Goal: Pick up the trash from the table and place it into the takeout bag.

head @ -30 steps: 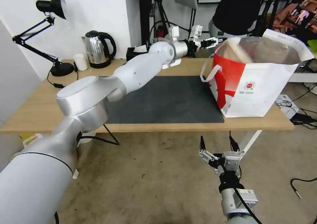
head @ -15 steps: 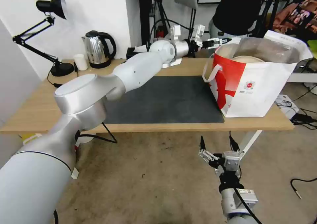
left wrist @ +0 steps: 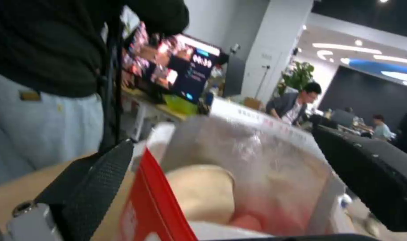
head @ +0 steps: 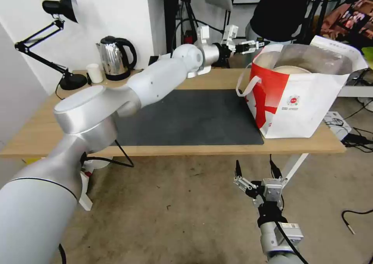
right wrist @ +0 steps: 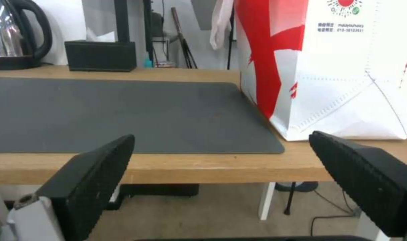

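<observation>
We find the bowl (head: pixel 291 69) bagged upper right in the bag (head: pixel 307 108), the mat (head: pixel 194 118) bare, and the left gripper (head: pixel 252 45) open and empty.

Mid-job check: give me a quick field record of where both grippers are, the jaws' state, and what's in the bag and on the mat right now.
left gripper: beside the rim of the takeout bag, jaws open, holding nothing
right gripper: low, in front of the table edge, jaws open, holding nothing
bag contents: shallow beige bowl on top; something red beneath it
mat: bare
back of table: kettle, small white cup, black tissue box, desk lamp
</observation>
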